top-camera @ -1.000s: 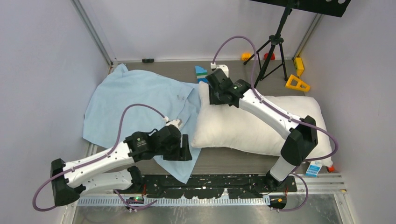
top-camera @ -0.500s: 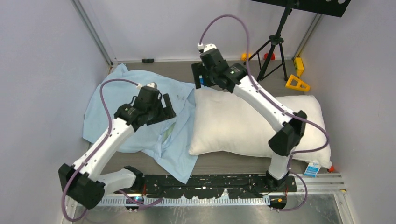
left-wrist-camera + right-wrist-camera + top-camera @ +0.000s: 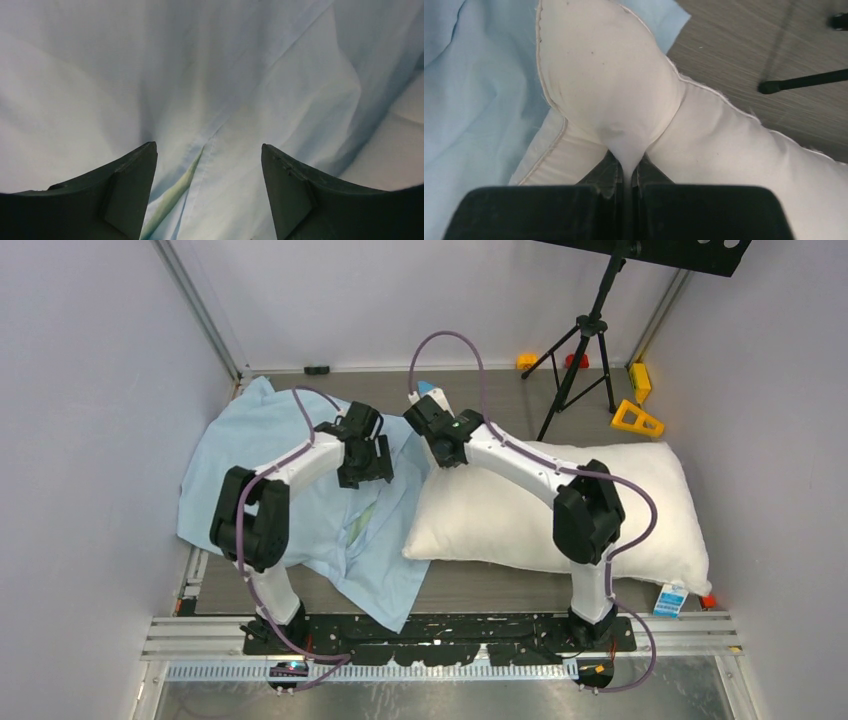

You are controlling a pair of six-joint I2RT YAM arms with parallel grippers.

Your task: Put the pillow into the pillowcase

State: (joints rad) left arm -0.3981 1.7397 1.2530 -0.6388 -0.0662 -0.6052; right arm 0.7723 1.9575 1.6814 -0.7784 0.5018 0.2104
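Note:
The plump white pillow [image 3: 560, 510] lies across the right half of the table. The wrinkled light-blue pillowcase [image 3: 265, 445] is spread on the left, its right edge next to the pillow. My right gripper [image 3: 437, 450] is at the pillow's far left corner, and in the right wrist view it [image 3: 627, 172] is shut on a pinch of pillow [image 3: 614, 85] fabric. My left gripper [image 3: 367, 468] hovers over the pillowcase near that edge. In the left wrist view it [image 3: 207, 147] stands open above the cloth [image 3: 260, 100], where a mint-green slit [image 3: 175, 192] shows at a seam.
A black tripod [image 3: 585, 330] stands at the back right, with one leg [image 3: 804, 80] near the pillow corner. Yellow toy blocks [image 3: 637, 418] sit by the right wall, and a blue-and-white tag [image 3: 672, 600] lies at the pillow's near right corner. Grey walls close three sides.
The left arm swung from the near edge to the far middle of the pillowcase, jaws open. The right gripper came down at the pillow's far corner and shut on it.

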